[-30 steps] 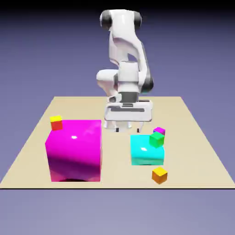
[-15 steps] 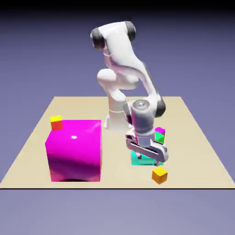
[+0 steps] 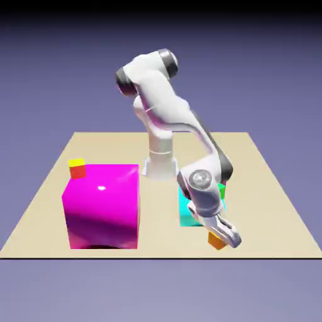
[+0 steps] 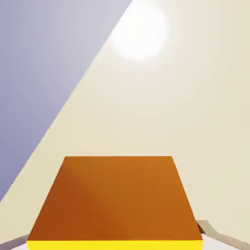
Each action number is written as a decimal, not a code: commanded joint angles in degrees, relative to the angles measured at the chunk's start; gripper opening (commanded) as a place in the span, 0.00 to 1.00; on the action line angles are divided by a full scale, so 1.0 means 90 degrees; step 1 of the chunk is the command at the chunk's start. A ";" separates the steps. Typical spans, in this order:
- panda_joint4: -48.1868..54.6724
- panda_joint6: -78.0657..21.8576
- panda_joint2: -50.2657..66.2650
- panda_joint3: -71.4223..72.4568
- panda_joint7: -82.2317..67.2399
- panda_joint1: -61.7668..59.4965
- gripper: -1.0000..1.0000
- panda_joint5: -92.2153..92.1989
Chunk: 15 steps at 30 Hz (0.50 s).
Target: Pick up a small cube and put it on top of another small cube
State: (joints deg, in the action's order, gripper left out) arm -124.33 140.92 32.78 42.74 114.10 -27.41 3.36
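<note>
Orange cube point(image 3: 216, 239) sits near table point(image 3: 264, 188) front edge, between tool point(image 3: 221, 236) tips; hand view shows it large at bottom middle point(image 4: 114, 200), tool clamped narrow on it. Not yet lifted, by look of it. Target red-sided yellow-topped cube point(image 3: 77, 168) well apart, toward exterior view's left and farther back, on top of big magenta block point(image 3: 100, 204). Carry must probably rise above that block. Arm stretched forward and low, wrist canted, cyan block point(image 3: 187, 210) partly hidden behind forearm.

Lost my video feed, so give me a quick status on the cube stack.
Gripper shut on orange cube, low at table's near edge. Red-sided cube waits on top of magenta block. Block stands between that cube and table.
</note>
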 commanded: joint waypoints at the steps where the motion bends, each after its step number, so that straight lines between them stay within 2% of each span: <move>1: 0.0057 0.0136 -0.0026 -0.0196 -0.0138 0.0227 0.00 -0.0191; 15: 0.0107 -0.0317 -0.2232 -0.3409 -0.0341 0.0839 0.00 -0.2300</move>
State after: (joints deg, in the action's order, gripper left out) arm -123.37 138.12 12.70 12.06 110.99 -19.85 -17.40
